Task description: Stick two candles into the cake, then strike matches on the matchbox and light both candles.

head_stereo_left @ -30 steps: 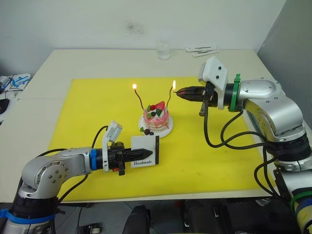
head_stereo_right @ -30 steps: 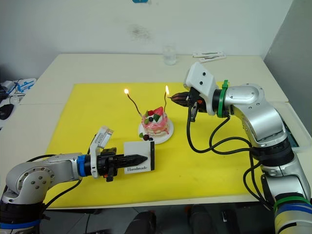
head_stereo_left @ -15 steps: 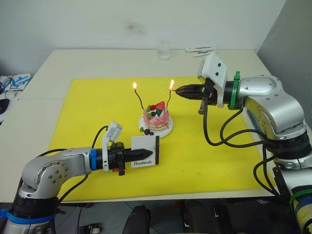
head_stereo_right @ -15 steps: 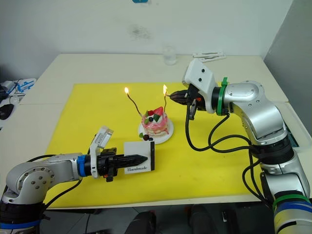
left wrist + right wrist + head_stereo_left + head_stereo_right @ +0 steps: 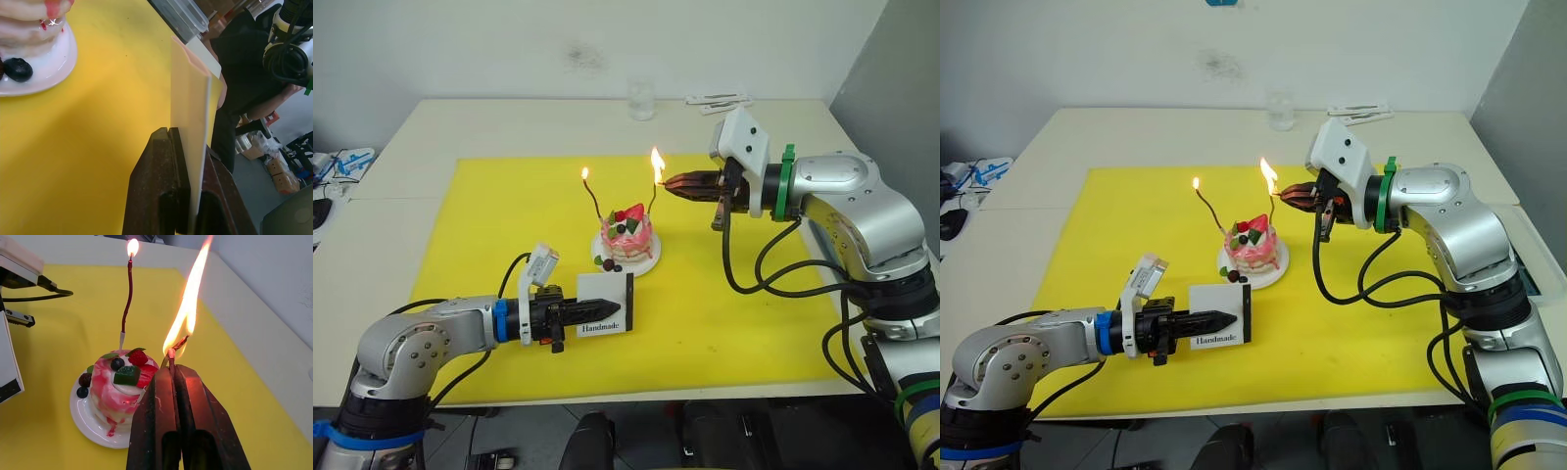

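- Yellow mat [image 5: 489,211] covers the middle of the pale table [image 5: 460,122], and the cake [image 5: 627,235] sits on its small white plate [image 5: 644,262] near the centre of that mat.
- Two candles stand in the cake: the left candle [image 5: 593,203] burns with a small flame, and the right candle [image 5: 653,203] carries a tall flame at its tip.
- Right gripper [image 5: 672,183] hovers just beside the right candle's tip, its fingers pressed together on a burning match [image 5: 177,344]; the match's flame and the candle's flame merge into one.
- Left gripper [image 5: 576,312] is low over the mat in front of the cake, pinching the matchbox [image 5: 604,304], which stands upright on its edge, near the plate but apart from it.
- Between the matchbox and the cake lie a few dark berries [image 5: 607,262] on the plate's rim.
- At the table's far edge stand a small clear glass [image 5: 641,101] and some white packets [image 5: 720,99], well apart from the cake.
- Nothing but the berries lies between either gripper and the cake.
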